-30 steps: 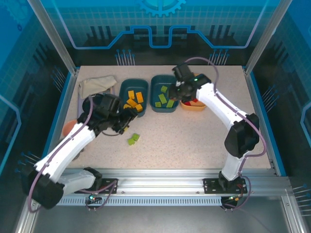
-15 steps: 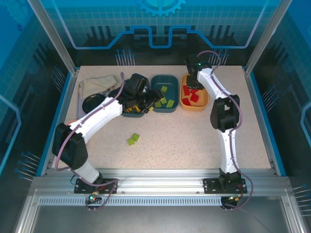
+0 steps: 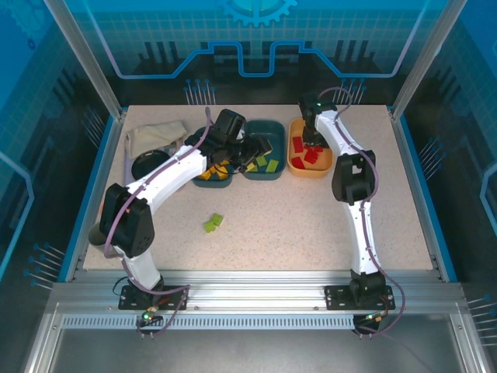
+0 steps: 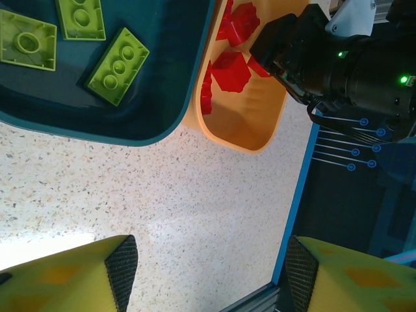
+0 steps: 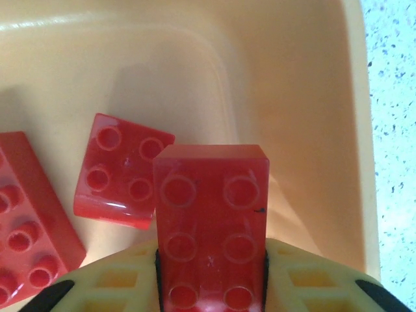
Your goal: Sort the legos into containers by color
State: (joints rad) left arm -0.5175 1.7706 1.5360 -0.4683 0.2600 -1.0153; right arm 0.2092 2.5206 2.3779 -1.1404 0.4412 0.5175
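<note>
So, right gripper [image 5: 211,276] clamps red brick [image 5: 211,208] low over orange tub [image 5: 312,97], beside other reds [image 5: 120,172]; left gripper [image 4: 208,266] open, empty, above bench [image 4: 195,195]. Risk: uneven release, brick clings to one finger [image 5: 312,279], flips out of tub.

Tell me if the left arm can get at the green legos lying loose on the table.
Probably yes: the green legos lie on bare table with nothing around them, and the left gripper is open and empty, over the teal tubs.
</note>
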